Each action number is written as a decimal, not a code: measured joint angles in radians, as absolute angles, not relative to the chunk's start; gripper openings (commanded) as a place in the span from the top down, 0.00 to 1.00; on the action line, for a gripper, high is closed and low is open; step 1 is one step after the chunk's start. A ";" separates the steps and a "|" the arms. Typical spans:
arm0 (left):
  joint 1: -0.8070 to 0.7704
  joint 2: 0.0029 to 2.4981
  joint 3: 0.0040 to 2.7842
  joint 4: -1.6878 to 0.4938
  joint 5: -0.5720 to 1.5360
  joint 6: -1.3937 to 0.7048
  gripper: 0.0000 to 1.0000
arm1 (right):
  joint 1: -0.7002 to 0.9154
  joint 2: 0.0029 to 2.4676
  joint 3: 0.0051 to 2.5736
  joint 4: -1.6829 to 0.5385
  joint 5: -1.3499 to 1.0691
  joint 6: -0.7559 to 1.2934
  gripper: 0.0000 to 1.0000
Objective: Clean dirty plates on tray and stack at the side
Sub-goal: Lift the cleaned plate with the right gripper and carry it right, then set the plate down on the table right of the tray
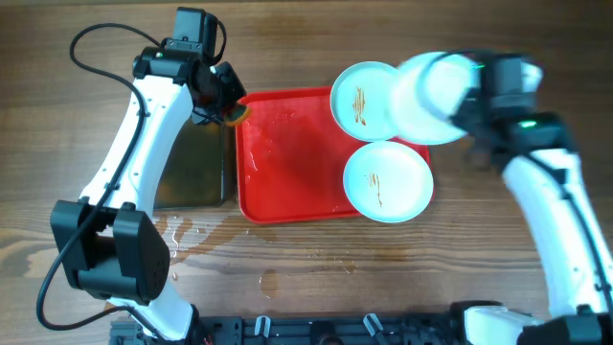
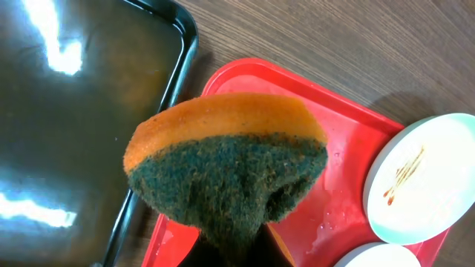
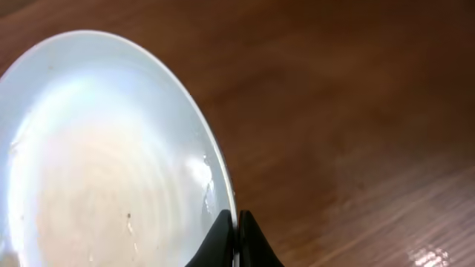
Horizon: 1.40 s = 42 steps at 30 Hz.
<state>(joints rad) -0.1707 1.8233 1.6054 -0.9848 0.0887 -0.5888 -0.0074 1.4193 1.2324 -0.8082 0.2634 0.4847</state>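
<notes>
The red tray (image 1: pixel 287 163) lies mid-table. Two pale blue plates with brownish smears rest on its right part: one at the far right corner (image 1: pixel 361 98), also seen in the left wrist view (image 2: pixel 427 178), and one at the near right (image 1: pixel 387 180). My right gripper (image 3: pixel 236 222) is shut on the rim of a third plate (image 1: pixel 426 96), holding it tilted in the air above the tray's far right corner; its face (image 3: pixel 96 163) looks wet and free of smears. My left gripper (image 1: pixel 228 107) is shut on an orange and green sponge (image 2: pixel 230 170) over the tray's far left corner.
A black rectangular pan (image 1: pixel 196 163) holding liquid lies left of the tray, also in the left wrist view (image 2: pixel 67 119). Water spots wet the wooden table (image 1: pixel 192 240) in front of the pan and tray. Bare wood lies right of the tray.
</notes>
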 measured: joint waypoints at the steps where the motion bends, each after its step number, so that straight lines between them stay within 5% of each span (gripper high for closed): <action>1: -0.171 1.823 1.605 -0.983 0.089 -0.589 0.96 | -0.078 1.433 1.232 -0.808 0.224 0.477 0.96; 6: -0.171 1.823 1.605 -0.979 0.089 -0.589 0.96 | -0.300 1.596 1.232 -0.815 0.091 0.442 0.96; 14: -0.171 1.823 1.605 -0.972 0.089 -0.589 0.96 | -0.351 1.810 1.232 -0.774 0.029 0.441 0.94; 15: -0.171 1.823 1.605 -0.972 0.089 -0.588 0.96 | -0.351 1.818 1.232 -0.772 0.027 0.441 0.84; 16: -0.171 1.823 1.605 -0.972 0.089 -0.588 0.96 | -0.351 1.832 1.232 -0.772 0.027 0.442 0.60; 19: -0.171 1.823 1.605 -0.972 0.089 -0.589 0.96 | -0.351 1.843 1.232 -0.774 0.026 0.443 0.50; 28: -0.171 1.823 1.605 -0.972 0.089 -0.588 0.96 | -0.324 1.779 1.264 -0.935 -0.245 0.311 0.47; 38: -0.171 1.823 1.605 -0.976 0.089 -0.581 0.96 | -0.056 1.709 1.082 -0.936 -0.247 0.278 0.48; 42: -0.171 1.823 1.605 -0.983 0.089 -0.577 0.96 | -0.054 1.709 1.011 -0.891 -0.190 0.292 0.63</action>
<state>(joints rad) -0.1707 1.8233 1.6054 -0.9829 0.0887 -0.5770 -0.0540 1.7092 1.0107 -0.8913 -0.1902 0.2924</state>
